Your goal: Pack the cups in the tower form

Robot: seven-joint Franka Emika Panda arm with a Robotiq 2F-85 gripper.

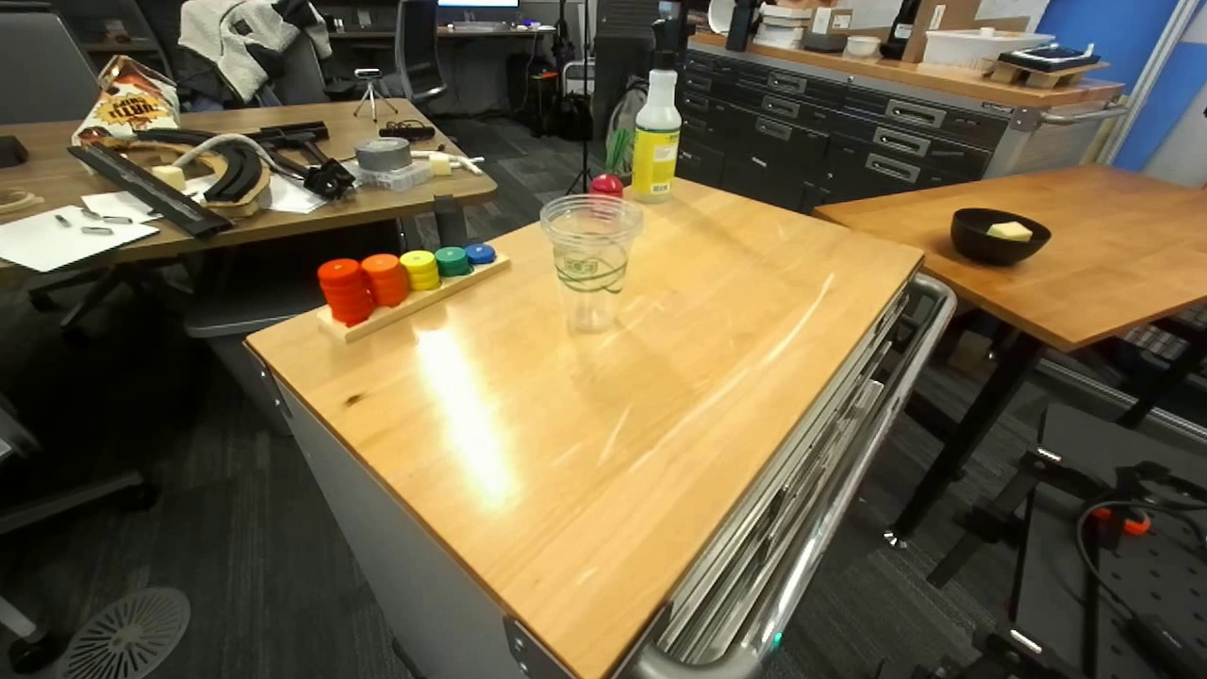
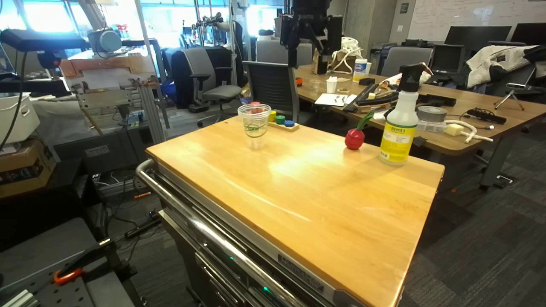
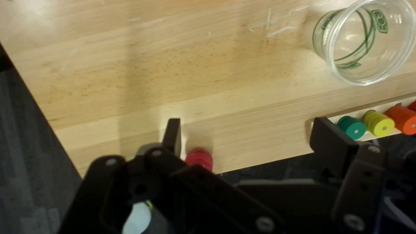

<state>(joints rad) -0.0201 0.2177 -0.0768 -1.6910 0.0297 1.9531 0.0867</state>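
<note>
Clear cups stand nested in one upright stack on the wooden cart top, seen in both exterior views (image 1: 591,269) (image 2: 255,128). Several rim rings show close together at the mouth; I cannot tell exactly how many cups there are. The stack also shows at the upper right of the wrist view (image 3: 360,45), with a green printed band. My gripper (image 2: 308,68) is raised above the cart, apart from the cups. In the wrist view the gripper (image 3: 247,133) has its fingers wide apart with nothing between them, and the cups are off to one side.
A wooden base with coloured discs (image 1: 405,283) stands beside the cups near the cart's edge. A yellow-labelled spray bottle (image 2: 399,132) and a red toy with green leaves (image 2: 354,139) stand along the same edge. A metal handle (image 1: 849,490) runs along the opposite side.
</note>
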